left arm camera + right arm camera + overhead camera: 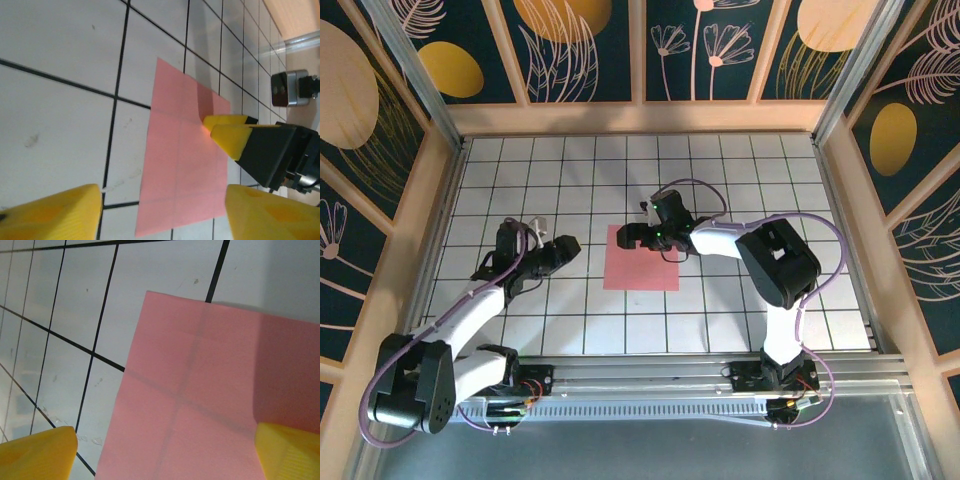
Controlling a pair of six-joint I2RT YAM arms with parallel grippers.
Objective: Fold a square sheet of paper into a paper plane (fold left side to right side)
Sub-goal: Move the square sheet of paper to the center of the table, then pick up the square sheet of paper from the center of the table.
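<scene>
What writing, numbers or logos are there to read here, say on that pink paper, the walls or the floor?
No text can be read anywhere.
The square sheet of paper: blank pink, nothing printed on it.
The wall panels: only leaf and flower drawings, no letters.
The tiled table: plain black grid lines, no numbers.

White-tiled table (570, 320) with black grid lines, walled on three sides by wood-framed dark-blue panels (740, 60) with orange discs and flower outlines; metal rail (640, 372) along its near edge.
</scene>
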